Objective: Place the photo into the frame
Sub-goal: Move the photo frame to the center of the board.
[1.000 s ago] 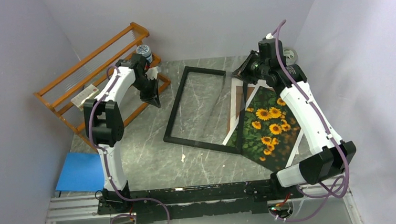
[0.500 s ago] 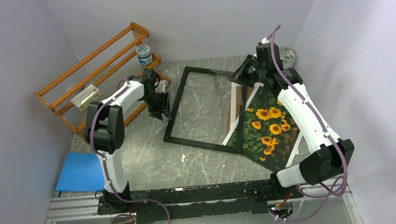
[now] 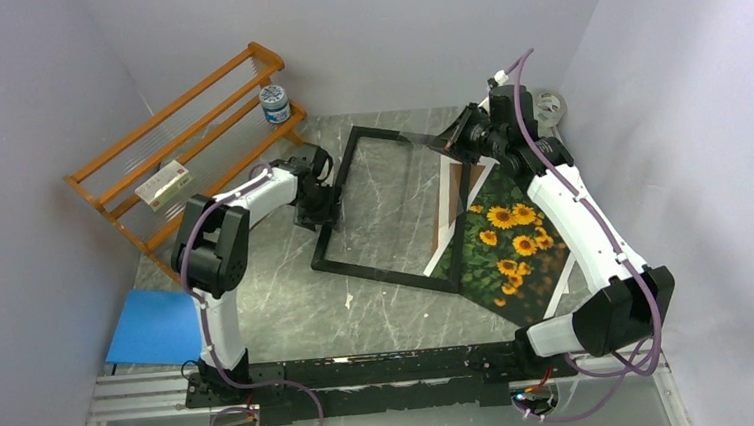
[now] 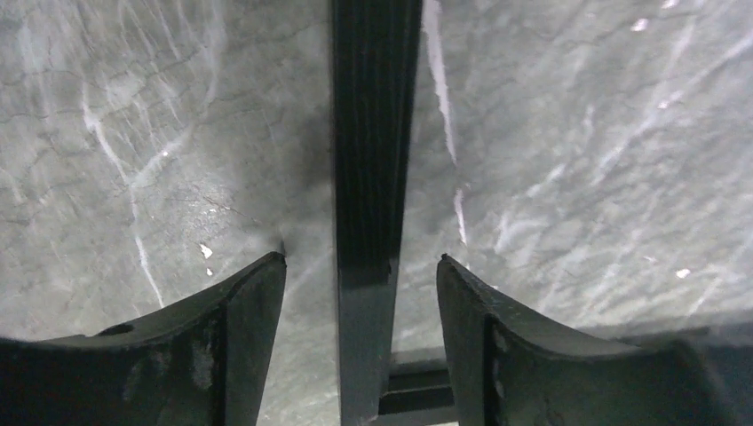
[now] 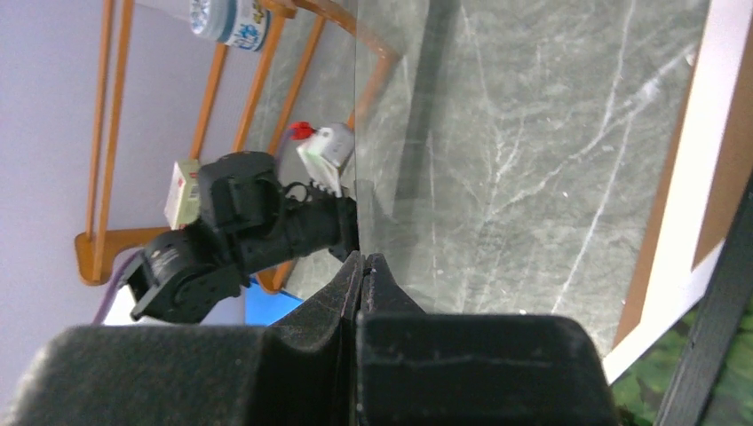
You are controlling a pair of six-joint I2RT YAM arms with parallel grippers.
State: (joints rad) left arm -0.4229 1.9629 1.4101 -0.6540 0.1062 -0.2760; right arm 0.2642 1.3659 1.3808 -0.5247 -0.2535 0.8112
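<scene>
The grey marble table (image 3: 289, 299) carries everything. On its middle lies the frame (image 3: 384, 276), a thin black rectangle with nothing fitted into it, so the marble shows through the opening. The photo (image 3: 508, 249) reaches under the frame's right side, lying flat and face up. It shows yellow sunflowers on dark green leaves, and it is turned at an angle to the frame. The right arm reaches across above its far part.

A clear pane (image 5: 497, 160) is tilted up over the far right part of the frame. The right gripper (image 5: 362, 259) has its fingers pressed together on the edge of this pane. Partly under the frame's right rail lie a white board (image 3: 445, 208) and a brown backing board (image 3: 473, 181).

The left gripper (image 4: 360, 258) is low over the frame's left rail. Its fingers (image 4: 249, 337) are spread with one on each side of the rail, and a gap of marble shows on both sides, so it holds nothing.

At the far left stands an orange wooden rack (image 3: 173, 110), with a small jar (image 3: 274, 104) and a small box (image 3: 163, 185) on it. A blue sheet (image 3: 150, 326) lies at the near left, well apart from the frame.
</scene>
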